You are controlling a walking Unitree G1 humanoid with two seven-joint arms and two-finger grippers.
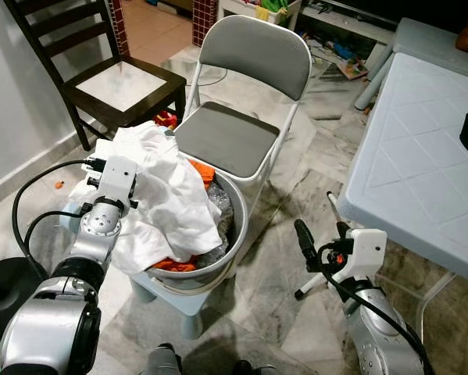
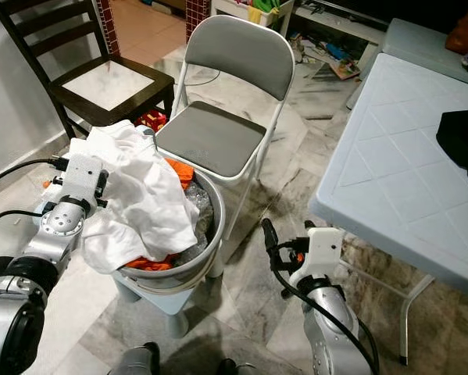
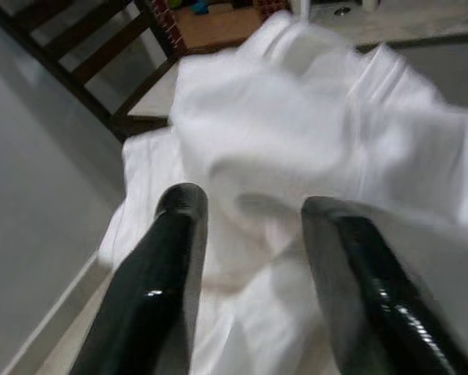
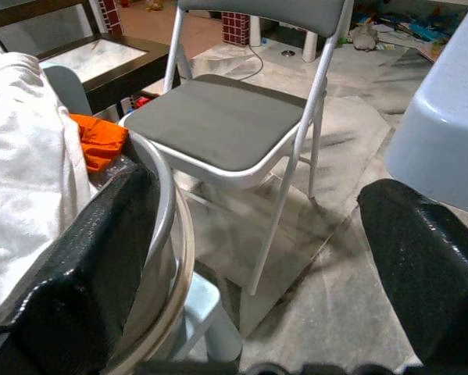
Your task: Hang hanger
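- Hanger not identifiable with certainty: orange pieces (image 1: 203, 170) lie inside the metal basin (image 1: 238, 226), mostly buried under cloth, and it cannot be told whether they are hangers.
- Left gripper (image 3: 249, 226) has its two black fingers spread apart at the basin's left side, reaching over the white cloth (image 1: 167, 203); the wrist view shows fabric between and beyond the fingertips, but whether they touch it cannot be told.
- Right gripper (image 4: 257, 191) has its fingers wide apart and holds nothing, low and to the right of the basin, one finger (image 4: 101, 258) near the basin's rim.
- White cloth is heaped over the basin, spilling across its left rim and hanging down the outside.
- Basin stands on a small pale blue stool (image 1: 175, 298).
- Grey folding chair (image 1: 230, 137) stands just behind the basin, its seat edge close to the rim.
- Dark wooden chair (image 1: 116, 86) sits behind and to the left of the basin, near the wall.
- White plastic table (image 1: 421, 172) stands well to the right of the basin, across a stretch of marble floor (image 1: 296, 195).
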